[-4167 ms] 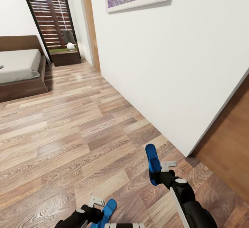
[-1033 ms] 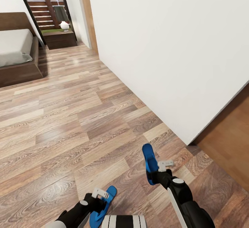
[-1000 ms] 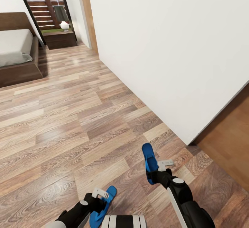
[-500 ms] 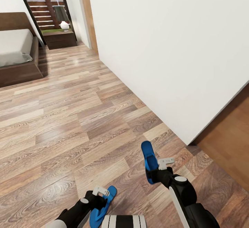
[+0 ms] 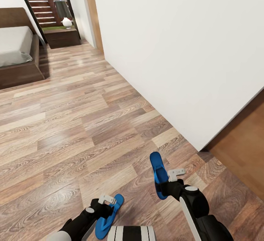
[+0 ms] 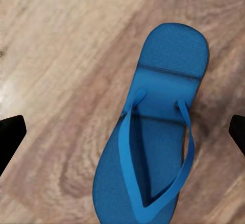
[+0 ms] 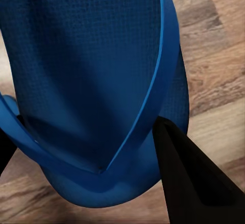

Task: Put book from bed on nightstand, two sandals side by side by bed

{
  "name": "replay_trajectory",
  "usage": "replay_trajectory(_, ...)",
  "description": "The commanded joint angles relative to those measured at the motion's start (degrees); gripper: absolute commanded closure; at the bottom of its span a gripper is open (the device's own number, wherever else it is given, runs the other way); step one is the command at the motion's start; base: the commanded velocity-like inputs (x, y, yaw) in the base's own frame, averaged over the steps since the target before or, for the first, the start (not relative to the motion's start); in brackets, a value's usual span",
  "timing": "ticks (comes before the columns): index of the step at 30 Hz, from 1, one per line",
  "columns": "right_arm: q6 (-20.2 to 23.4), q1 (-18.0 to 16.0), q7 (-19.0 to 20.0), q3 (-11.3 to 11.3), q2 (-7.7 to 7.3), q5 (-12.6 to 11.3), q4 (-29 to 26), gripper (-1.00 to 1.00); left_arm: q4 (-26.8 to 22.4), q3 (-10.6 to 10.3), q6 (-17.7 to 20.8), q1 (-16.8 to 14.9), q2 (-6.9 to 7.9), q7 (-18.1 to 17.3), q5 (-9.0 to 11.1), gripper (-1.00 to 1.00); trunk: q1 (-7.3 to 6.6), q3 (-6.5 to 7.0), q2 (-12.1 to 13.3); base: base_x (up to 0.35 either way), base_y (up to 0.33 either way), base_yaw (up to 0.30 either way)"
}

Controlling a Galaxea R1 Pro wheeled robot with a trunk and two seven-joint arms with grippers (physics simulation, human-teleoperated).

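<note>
Two bright blue sandals show low in the head view. The left sandal (image 5: 108,215) lies flat on the wood floor, and my left gripper (image 5: 104,205) hovers just above it. In the left wrist view this sandal (image 6: 153,132) sits between the widely spread fingers of the open left gripper (image 6: 122,132), touching neither. My right gripper (image 5: 167,183) is shut on the other sandal (image 5: 158,173), which is held roughly flat off the floor. The right wrist view shows a black finger (image 7: 186,178) pressed against that sandal (image 7: 87,66). The bed (image 5: 14,48) and a nightstand (image 5: 62,37) are far back on the left. The book is out of view.
A long white wall (image 5: 176,43) runs along the right and ends at a corner near my right arm, with a brown door or panel beyond it. A lamp (image 5: 66,22) stands on the nightstand in front of a black-framed window. Wood-plank floor (image 5: 73,123) stretches toward the bed.
The camera has shifted a little, sliding the bed toward the left edge. The left sandal now lies flat on the floor. The right gripper has sunk slightly with its sandal.
</note>
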Motion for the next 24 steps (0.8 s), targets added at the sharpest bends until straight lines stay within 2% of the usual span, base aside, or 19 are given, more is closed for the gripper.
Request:
replay_trajectory(1,0.33,-0.03,-0.05,0.0,0.01,-0.02,-0.06,1.0,-0.14,-0.1,0.34,-0.01,0.02,-0.03,-0.04,-1.0,-0.01,-0.04,-0.02,0.0,0.0,0.0)
replay_trajectory(13,0.57,-0.02,-0.05,-0.04,0.01,-0.02,-0.07,1.0,-0.47,-0.08,0.36,-0.02,-0.06,0.17,-0.04,-1.0,0.27,-2.48,-0.16,0.0,0.0,0.0)
replay_trajectory(21,0.56,-0.02,-0.05,-0.03,-0.01,-0.02,-0.07,1.0,-1.31,-0.16,0.36,-0.02,-0.09,0.18,-0.04,-1.0,0.27,-2.48,-0.16,0.0,0.0,0.0)
replay_trajectory(24,0.57,-0.02,-0.05,0.0,0.0,-0.02,-0.07,1.0,-1.36,-0.18,0.37,-0.02,-0.07,0.19,-0.04,-1.0,0.35,-3.14,-0.2,0.0,0.0,0.0)
